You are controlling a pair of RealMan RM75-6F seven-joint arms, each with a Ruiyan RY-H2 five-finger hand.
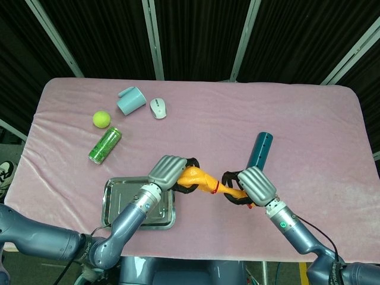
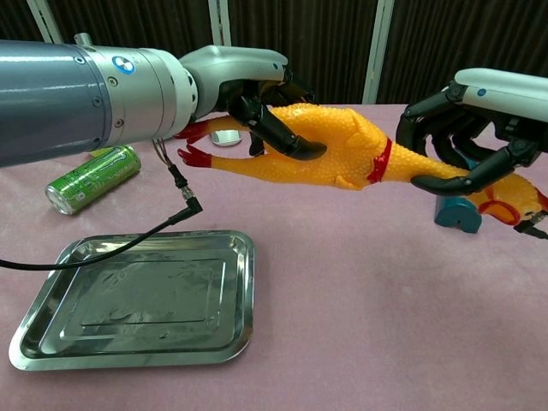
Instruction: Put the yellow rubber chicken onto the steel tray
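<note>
The yellow rubber chicken (image 1: 200, 179) (image 2: 330, 147) hangs in the air between my two hands, above the pink cloth and to the right of the steel tray (image 1: 119, 196) (image 2: 137, 300). My left hand (image 1: 169, 171) (image 2: 257, 90) grips its body near the legs, fingers curled over the top. The neck end is held by my right hand (image 1: 254, 186) (image 2: 479, 116), whose fingers ring the neck beside the red collar. The chicken's head shows behind that hand's fingers in the chest view. Nothing lies in the tray.
A teal cylinder (image 1: 260, 151) (image 2: 458, 214) lies just behind my right hand. A green can (image 1: 105, 145) (image 2: 92, 178), a yellow-green ball (image 1: 101, 119), a light blue cup (image 1: 130, 100) and a white mouse (image 1: 158, 108) sit at the back left.
</note>
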